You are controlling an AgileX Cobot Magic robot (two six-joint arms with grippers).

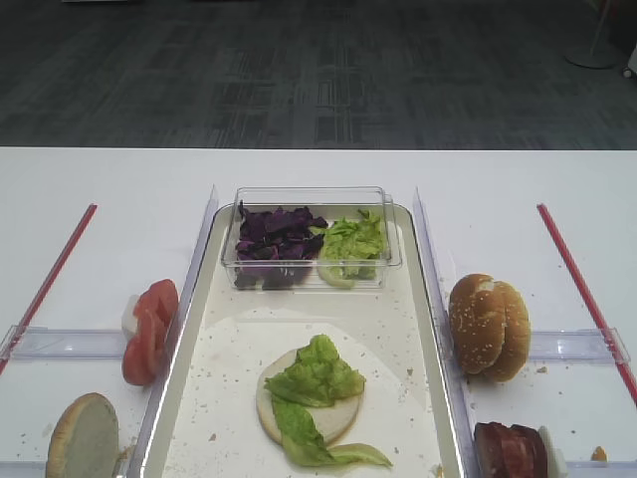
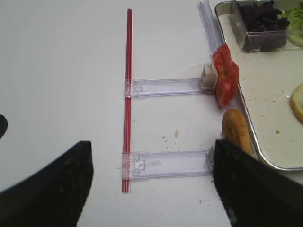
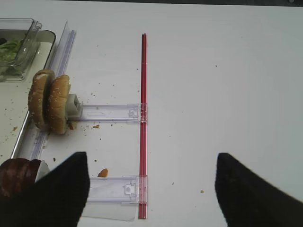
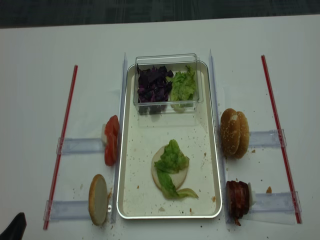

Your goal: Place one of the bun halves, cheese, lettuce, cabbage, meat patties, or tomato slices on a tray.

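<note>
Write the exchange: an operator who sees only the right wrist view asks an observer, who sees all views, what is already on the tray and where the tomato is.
Operator: My view cuts off most of the tray. Is anything laid on it yet?
Observer: Yes, a pale bun half lies flat on the tray, with lettuce draped over it.
Operator: I see no tomato. Where is it?
Observer: The tomato slices stand on edge just outside the tray's left rim.
</note>
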